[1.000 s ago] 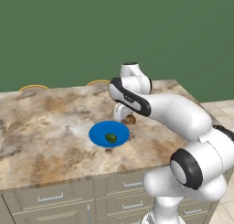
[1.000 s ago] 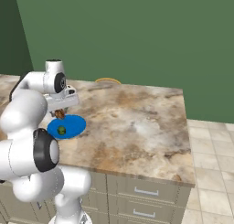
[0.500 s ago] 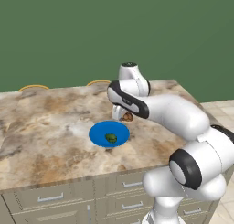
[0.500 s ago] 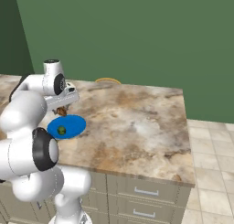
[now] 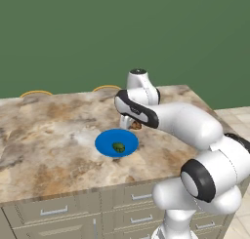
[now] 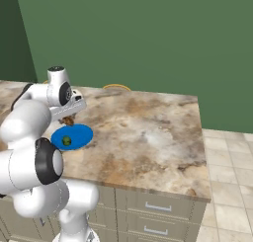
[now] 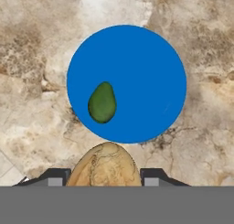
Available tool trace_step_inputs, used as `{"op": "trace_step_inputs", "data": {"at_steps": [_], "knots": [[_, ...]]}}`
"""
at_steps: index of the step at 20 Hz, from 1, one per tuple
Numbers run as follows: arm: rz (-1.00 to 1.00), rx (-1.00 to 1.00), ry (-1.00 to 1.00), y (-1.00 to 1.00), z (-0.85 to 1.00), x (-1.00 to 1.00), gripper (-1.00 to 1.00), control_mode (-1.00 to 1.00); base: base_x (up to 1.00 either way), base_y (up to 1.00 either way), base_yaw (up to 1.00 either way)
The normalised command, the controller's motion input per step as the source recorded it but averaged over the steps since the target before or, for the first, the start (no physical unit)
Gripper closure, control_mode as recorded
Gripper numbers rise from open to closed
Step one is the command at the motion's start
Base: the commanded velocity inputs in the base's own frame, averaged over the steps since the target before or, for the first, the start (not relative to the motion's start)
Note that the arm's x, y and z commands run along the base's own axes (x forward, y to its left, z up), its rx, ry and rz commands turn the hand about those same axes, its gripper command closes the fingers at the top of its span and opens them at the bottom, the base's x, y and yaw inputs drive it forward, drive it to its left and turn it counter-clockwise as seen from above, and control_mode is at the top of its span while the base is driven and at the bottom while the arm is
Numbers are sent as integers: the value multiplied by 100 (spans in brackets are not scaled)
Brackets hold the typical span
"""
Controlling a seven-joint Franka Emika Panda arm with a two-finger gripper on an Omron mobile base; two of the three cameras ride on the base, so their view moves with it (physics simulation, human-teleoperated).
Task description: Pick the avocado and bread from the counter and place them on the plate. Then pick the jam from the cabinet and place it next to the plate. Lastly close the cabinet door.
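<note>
End effector (image 7: 104, 179) pinches the tan-brown rounded bread (image 7: 105, 166) above the counter (image 7: 201, 58), just beside the blue plate (image 7: 141, 67).

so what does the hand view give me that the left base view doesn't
Hand view alone: the bread clamped between the gripper's fingertips, seen from straight above, just outside the plate's edge.

Left base view alone: the arm's reach across the counter, the drawers below and the green wall behind.

Both: the avocado already lying on the blue plate.
</note>
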Motion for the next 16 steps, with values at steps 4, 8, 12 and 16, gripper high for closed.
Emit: {"op": "trace_step_inputs", "data": {"at_steps": [4,8,12,16], "knots": [[5,1,0,0,-8,0,100,-100,0,0,0],[5,0,0,0,-11,5,100,-100,0,0,0],[6,0,0,3,-18,12,100,-100,0,0,0],[5,0,0,6,-26,20,100,-100,0,0,0]]}}
